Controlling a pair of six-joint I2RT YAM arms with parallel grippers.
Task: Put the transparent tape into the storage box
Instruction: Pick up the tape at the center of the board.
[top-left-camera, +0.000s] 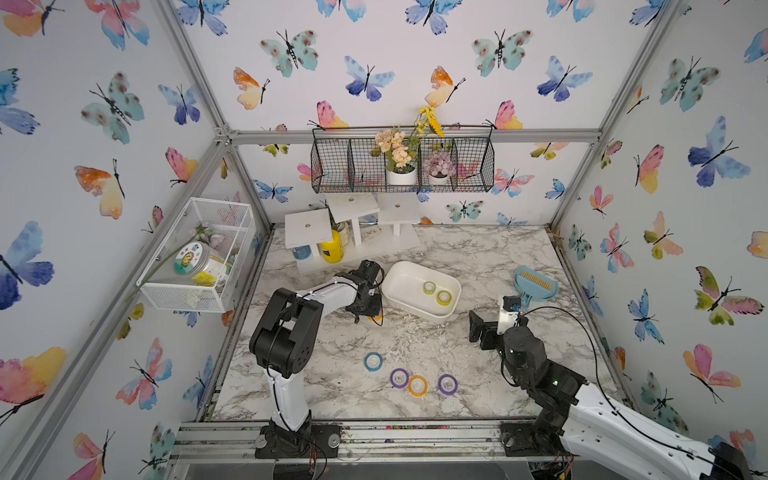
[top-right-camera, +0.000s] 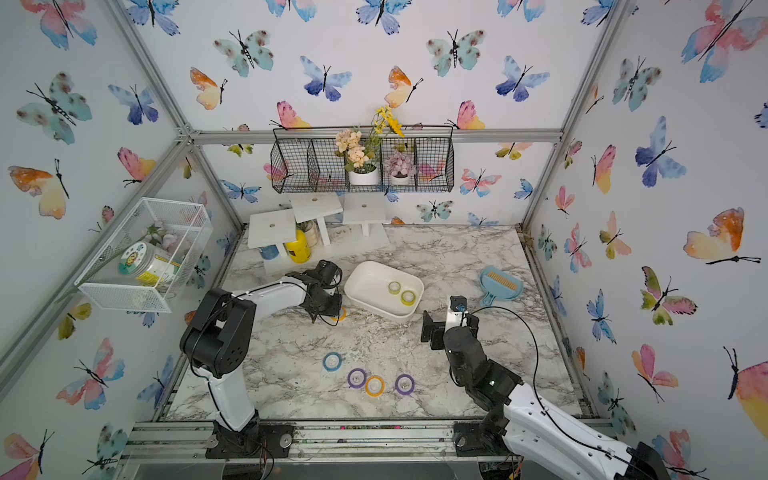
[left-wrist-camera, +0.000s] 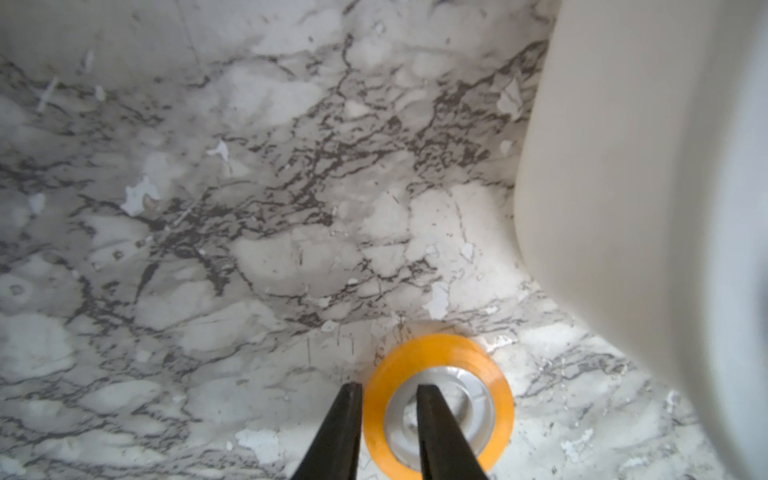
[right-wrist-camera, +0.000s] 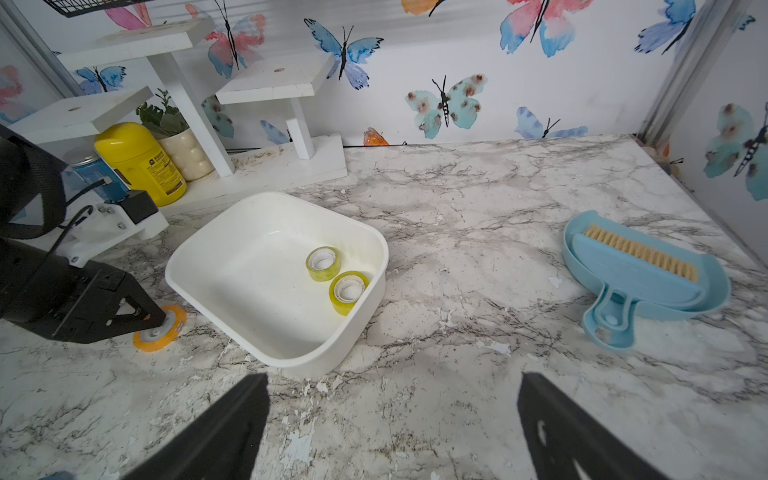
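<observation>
Meanwhile, on the marble-patterned table (top-left-camera: 478, 257), the left tool (left-wrist-camera: 388, 388) straddles the wall of an orange tape roll (left-wrist-camera: 440, 399) lying flat just beside the storage box (right-wrist-camera: 232, 232). One finger (left-wrist-camera: 340, 428) stands outside the orange ring, its partner inside the hollow core, and the jaws are drawn close about the ring wall; whether they already pinch it cannot be told. In both top views the roll is mostly hidden under the left tool, a sliver of orange (top-left-camera: 377, 319) peeking out at the near left corner of the white tub (top-right-camera: 353, 286).

Inside the storage box, two yellow-green tape rolls (right-wrist-camera: 323, 263) (right-wrist-camera: 348, 291) sit close together toward its right end.

Four more rolls lie flat on the table near the front edge, well apart from the box: a blue roll (top-left-camera: 373, 361), a purple roll (top-left-camera: 399, 377), a second orange roll (top-left-camera: 417, 385) just beside it, and another purple roll (top-left-camera: 447, 384).

Opposite, the right tool (right-wrist-camera: 392, 399) hangs above bare table in front of the box, its jaws spread wide and holding nothing. A blue dustpan with brush (right-wrist-camera: 640, 270) lies to the right of the box. Behind it a white tiered stand (right-wrist-camera: 174, 75) shelters a yellow bottle (right-wrist-camera: 139, 162).
</observation>
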